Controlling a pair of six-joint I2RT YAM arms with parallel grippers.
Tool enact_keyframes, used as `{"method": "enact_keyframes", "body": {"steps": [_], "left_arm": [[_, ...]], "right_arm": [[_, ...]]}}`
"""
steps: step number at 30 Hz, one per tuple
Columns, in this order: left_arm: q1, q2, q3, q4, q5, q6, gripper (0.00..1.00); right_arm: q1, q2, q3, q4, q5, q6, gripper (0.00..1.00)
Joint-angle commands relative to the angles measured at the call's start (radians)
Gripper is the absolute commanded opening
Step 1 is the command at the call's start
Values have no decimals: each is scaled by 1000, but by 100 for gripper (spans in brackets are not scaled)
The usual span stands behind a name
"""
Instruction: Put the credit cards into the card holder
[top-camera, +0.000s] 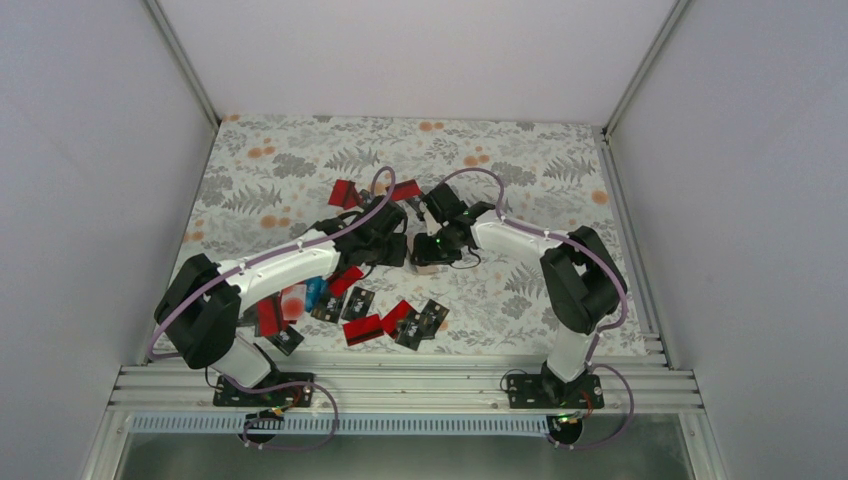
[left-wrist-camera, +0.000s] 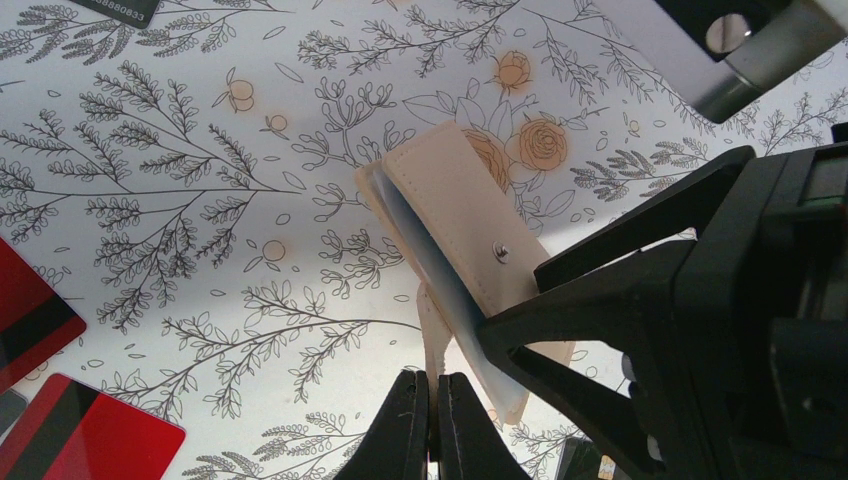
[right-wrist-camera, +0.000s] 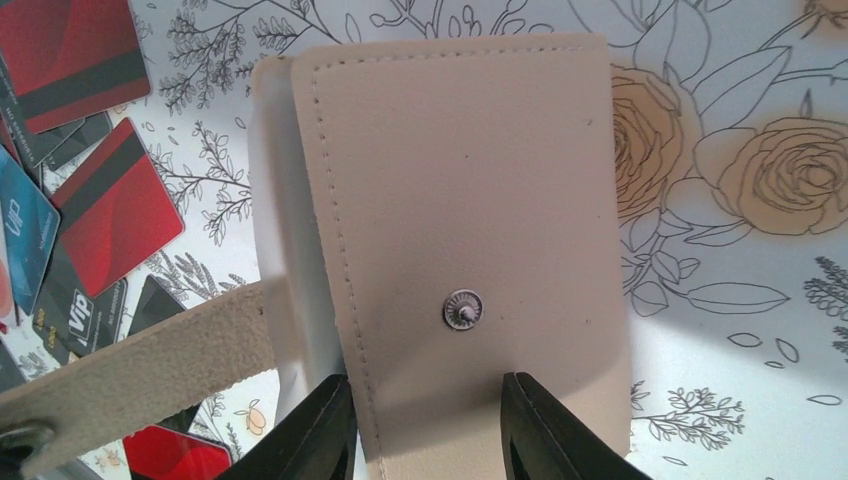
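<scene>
Card holder held by the left arm above the floral tabletop (left-wrist-camera: 150, 200)
Right jaws (right-wrist-camera: 425, 420) close on the card holder (right-wrist-camera: 460, 230) edge; left jaws (left-wrist-camera: 432, 425) pinch its strap (left-wrist-camera: 432, 335); credit cards (top-camera: 385, 318) lie nearby

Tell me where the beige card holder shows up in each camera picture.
Top external: card holder at table centre, mostly hidden under the right hand.
Left wrist: right of centre, tilted.
Right wrist: fills the middle.
Shared landmark: its metal snap, also seen at.
</scene>
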Motion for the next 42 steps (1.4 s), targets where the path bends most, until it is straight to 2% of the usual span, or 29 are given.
{"method": "enact_keyframes", "body": {"steps": [1,14,20,27,36,42], "left_arm": [[1,-20,-14,-5,-16,-6,2],[1,-15,-21,-1,-14,-9,2],[0,-15,-26,-3,-20,-9,2],[2,-5,-39,5,-40,-3,2],[38,52,-46,54,-66,59,2],[83,138,-21,104,-58,126,2]], "right_arm": [[8,-36,32,-42,78,-4,38],[8,-76,43,-68,156,4,29],[5,-80,43,-80,214,5,20],[-1,-79,28,-91,287,8,4],[-37,-129,-34,-79,293,9,4],[-101,-172,-124,-25,221,9,4]]}}
